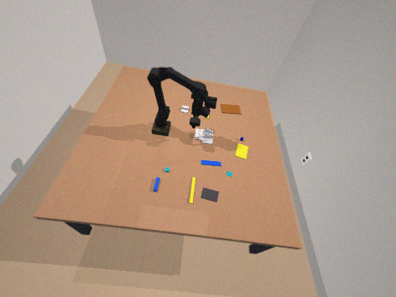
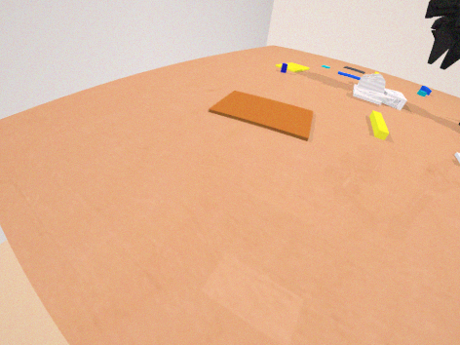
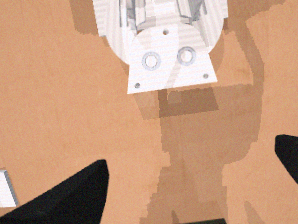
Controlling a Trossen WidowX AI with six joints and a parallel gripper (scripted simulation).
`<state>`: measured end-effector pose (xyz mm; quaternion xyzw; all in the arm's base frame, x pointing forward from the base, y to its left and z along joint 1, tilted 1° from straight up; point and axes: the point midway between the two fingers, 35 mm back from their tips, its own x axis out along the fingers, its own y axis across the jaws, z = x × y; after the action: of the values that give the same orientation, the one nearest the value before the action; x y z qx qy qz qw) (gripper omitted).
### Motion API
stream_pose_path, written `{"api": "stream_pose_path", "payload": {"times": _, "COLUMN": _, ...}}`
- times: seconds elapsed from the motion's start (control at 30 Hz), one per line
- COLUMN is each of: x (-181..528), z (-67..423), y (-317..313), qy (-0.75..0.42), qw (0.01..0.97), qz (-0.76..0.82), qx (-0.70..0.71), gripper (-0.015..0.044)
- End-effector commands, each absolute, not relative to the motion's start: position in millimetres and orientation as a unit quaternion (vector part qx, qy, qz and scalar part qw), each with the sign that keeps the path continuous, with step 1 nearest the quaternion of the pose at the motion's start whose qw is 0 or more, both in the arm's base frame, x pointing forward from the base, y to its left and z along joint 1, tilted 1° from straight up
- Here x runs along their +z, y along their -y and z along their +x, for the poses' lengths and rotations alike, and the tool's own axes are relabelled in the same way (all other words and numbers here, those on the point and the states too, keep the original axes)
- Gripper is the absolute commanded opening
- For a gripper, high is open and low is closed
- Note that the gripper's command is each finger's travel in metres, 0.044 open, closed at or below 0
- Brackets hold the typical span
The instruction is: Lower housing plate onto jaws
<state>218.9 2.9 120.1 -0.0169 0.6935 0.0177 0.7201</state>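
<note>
The white housing plate point(image 1: 199, 133) point(image 2: 394, 98) point(image 3: 170, 72), with two large round holes and three small ones, lies at the end of the pale ribbed gripper assembly point(image 1: 208, 135) point(image 2: 371, 85) point(image 3: 112, 25) nearest the robot. It looks roughly level; whether it is fully closed onto the jaw stubs cannot be told. The tool point(image 1: 194, 125) point(image 2: 437, 65) point(image 3: 191, 156) is spread wide with nothing between its black fingers, above the table point(image 1: 126, 164) point(image 2: 171, 195) point(image 3: 45, 110) and apart from the plate. In the wrist view the plate sits at 12 o'clock from the gap between the fingertips.

In the top view, taking the assembly as the clock's centre, the tool is near 11 o'clock and the arm's black base point(image 1: 155, 132) at 9. A small white piece point(image 1: 184, 109) point(image 2: 458, 158) point(image 3: 6, 189) lies farther out toward 11 and a bright yellow block point(image 1: 207, 117) point(image 2: 378, 125) near 12. A flat orange-brown slab point(image 1: 231, 109) point(image 2: 265, 116) is between 1 and 2, a small navy piece point(image 1: 242, 138) point(image 2: 284, 68) at 3, and a flat yellow square point(image 1: 242, 151) point(image 2: 293, 67) near 4. Toward 6 lie a long blue bar point(image 1: 211, 163) point(image 2: 349, 75), then a dark grey square point(image 1: 210, 195) point(image 2: 354, 69) with a slim yellow bar point(image 1: 192, 190) beside it.
</note>
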Motion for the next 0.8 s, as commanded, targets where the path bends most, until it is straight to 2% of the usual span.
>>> {"api": "stream_pose_path", "payload": {"times": 0.0, "x": 140.0, "z": 198.6, "y": -2.6, "qy": -0.691, "qw": 0.722, "qz": -0.015, "qx": 0.018, "gripper": 0.0440}}
{"api": "stream_pose_path", "payload": {"times": 0.77, "x": 140.0, "z": 198.6, "y": -2.6, "qy": -0.691, "qw": 0.722, "qz": -0.015, "qx": 0.018, "gripper": 0.0440}}
